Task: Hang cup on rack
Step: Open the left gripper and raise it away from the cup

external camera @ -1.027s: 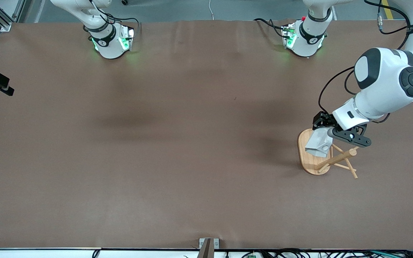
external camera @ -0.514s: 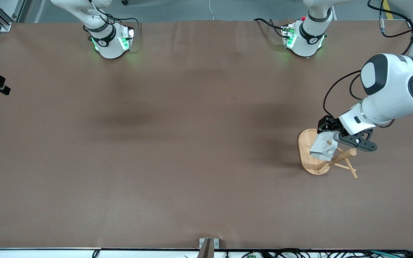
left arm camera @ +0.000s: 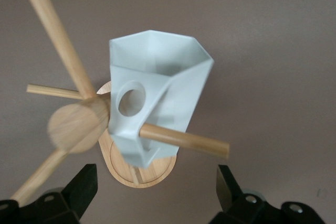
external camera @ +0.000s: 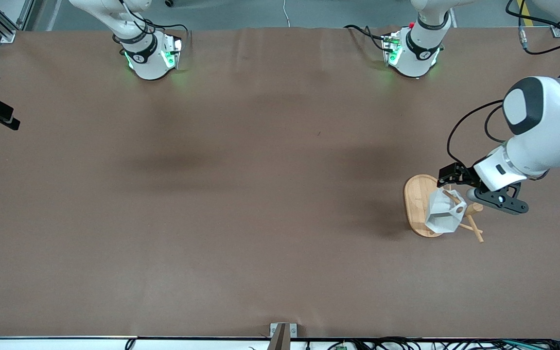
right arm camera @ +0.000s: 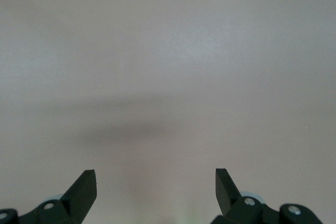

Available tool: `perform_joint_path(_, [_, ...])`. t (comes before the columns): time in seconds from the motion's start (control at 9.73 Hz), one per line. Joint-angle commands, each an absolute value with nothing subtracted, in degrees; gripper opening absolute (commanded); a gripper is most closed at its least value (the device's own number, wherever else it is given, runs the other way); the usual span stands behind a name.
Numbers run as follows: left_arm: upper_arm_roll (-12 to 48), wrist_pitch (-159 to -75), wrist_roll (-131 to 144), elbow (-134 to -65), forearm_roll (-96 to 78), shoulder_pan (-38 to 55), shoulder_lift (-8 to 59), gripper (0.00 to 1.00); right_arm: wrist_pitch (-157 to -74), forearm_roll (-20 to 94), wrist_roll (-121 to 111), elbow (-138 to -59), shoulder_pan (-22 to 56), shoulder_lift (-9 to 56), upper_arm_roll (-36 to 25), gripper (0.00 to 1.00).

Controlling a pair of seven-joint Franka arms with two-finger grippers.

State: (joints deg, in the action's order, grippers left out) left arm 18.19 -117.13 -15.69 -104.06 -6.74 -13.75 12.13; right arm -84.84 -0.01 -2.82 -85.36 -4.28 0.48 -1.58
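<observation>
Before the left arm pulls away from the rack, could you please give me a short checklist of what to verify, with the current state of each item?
1. Cup hung on a peg of the rack: ok; a peg passes through its handle in the left wrist view.
2. Left gripper open and off the cup: ok; both fingers stand apart from it.
3. Peg seated fully through the handle: ok; its tip sticks out well past the cup.
4. Rack upright, base flat on the table: ok.
5. Cup settled and not swinging: cannot tell.
6. Right gripper out of the way: ok; it waits open over bare table.
</observation>
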Motion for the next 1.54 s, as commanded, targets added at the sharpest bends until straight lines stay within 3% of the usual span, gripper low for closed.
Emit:
perform_joint_path(0.0, [18.4, -107.7, -11.4, -97.3, -7.4, -13.9, 12.7, 1.0, -85.5, -0.7, -2.0, -86.7, -5.8, -1.0, -0.3, 1.0])
perform_joint_path(0.41, [18.9, -93.5, 2.5, -86.1, -6.7, -13.6, 8.1, 1.0, -85.4, -0.7, -1.9, -86.7, -5.7, -1.0, -0.3, 1.0])
perform_joint_path(1.03, [18.9, -91.0, 2.2, -85.3, -2.2, -12.1, 1.4, 1.0, -86.1, -0.7, -1.9, -86.7, -5.5, -0.8, -0.3, 1.0])
perform_joint_path(1.23, [12.9, -90.8, 2.1, -87.5, -3.3, -6.6, -0.9, 1.0, -87.2, -0.7, -2.0, -86.7, -5.4, -0.6, -0.3, 1.0])
perform_joint_path(1.44, [11.6, -88.6, 2.9, -90.3, -2.6, -3.7, -3.8, 1.0, -87.9, -0.8, -2.0, -86.7, -5.4, -0.6, -0.3, 1.0])
